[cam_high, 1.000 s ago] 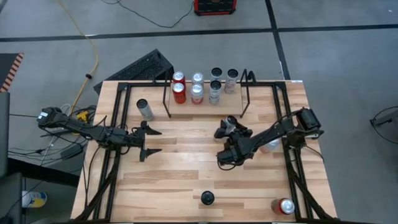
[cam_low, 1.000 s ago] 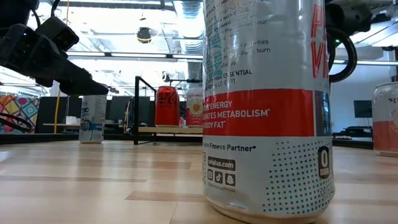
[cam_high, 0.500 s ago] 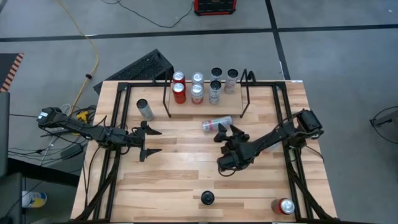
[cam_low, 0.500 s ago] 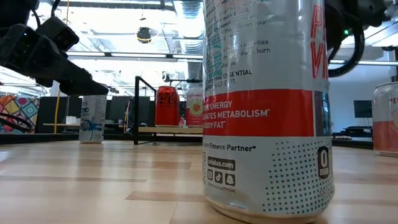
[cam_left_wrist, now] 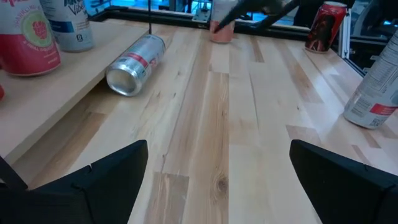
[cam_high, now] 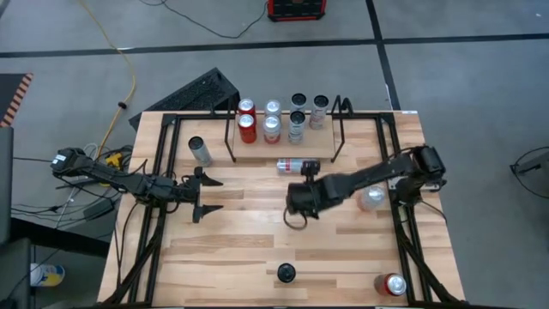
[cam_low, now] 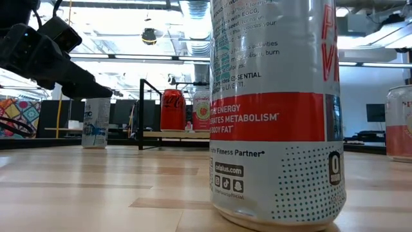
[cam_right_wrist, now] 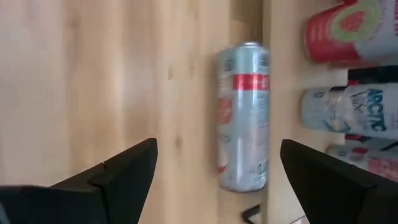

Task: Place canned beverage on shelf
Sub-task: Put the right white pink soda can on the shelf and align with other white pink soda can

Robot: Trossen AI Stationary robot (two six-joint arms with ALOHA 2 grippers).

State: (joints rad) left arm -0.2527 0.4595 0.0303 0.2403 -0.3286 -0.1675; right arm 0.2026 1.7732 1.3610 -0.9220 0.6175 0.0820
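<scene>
A silver can with a red band lies on its side on the table, along the front edge of the shelf, a wooden board between black wire brackets that carries several upright cans. My right gripper hovers open just on the near side of this can, slanting down toward it without touching it. My left gripper waits open over the table's left part. The lying can also shows far ahead in the left wrist view.
Loose upright cans stand on the table: one left of the shelf, one under my right arm, one near the front edge, and a red one at the front right corner. Black rail frames run along both sides.
My right gripper has drawn back from the shelf toward the table's near edge, rolling about its own axis, with its fingers open throughout. The silver can, which was at its fingers a second ago, has ended up lying on its side before the shelf.
</scene>
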